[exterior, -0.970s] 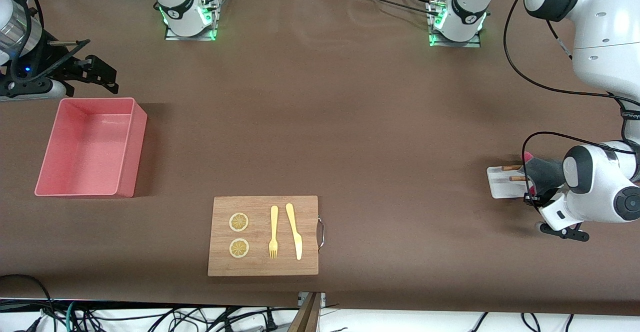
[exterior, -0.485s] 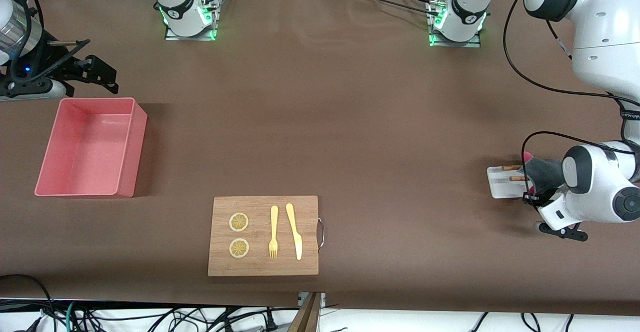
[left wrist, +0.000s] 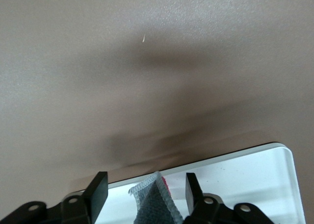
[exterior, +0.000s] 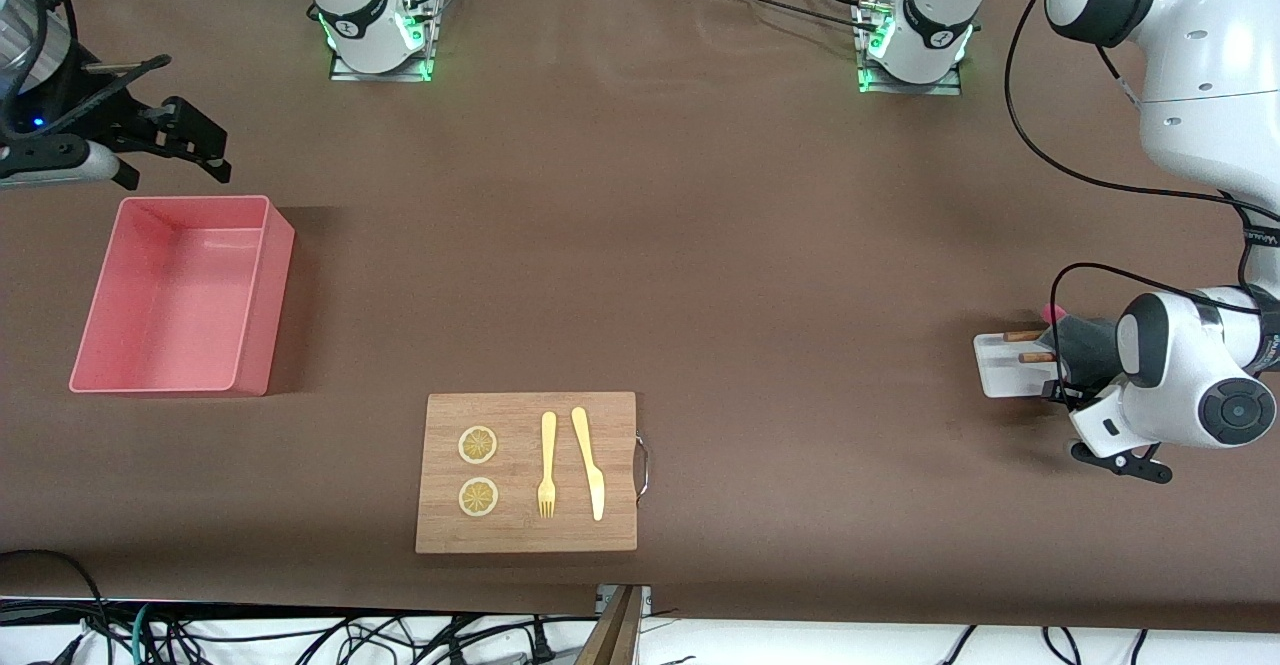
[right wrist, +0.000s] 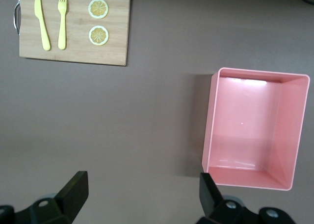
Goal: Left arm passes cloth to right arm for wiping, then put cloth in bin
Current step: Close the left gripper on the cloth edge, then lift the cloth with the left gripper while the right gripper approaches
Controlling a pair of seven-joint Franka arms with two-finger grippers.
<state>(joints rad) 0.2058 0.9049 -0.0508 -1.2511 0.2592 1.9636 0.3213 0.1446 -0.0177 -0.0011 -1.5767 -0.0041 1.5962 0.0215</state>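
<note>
Low at its own end of the table, the left gripper [left wrist: 142, 197] straddles the grey-and-pink cloth [left wrist: 154, 204] on the white tray [left wrist: 255, 172], fingers parted and not pinching it, while the right gripper [right wrist: 142, 192] waits spread wide near the empty pink bin [exterior: 180, 295].

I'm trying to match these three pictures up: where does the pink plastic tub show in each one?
Front view: the pink plastic tub sits at the right arm's end of the table.
Left wrist view: not in it.
Right wrist view: the tub is at the right side of the picture.
Shared landmark: the wooden cutting board, in the front and right wrist views.
</note>
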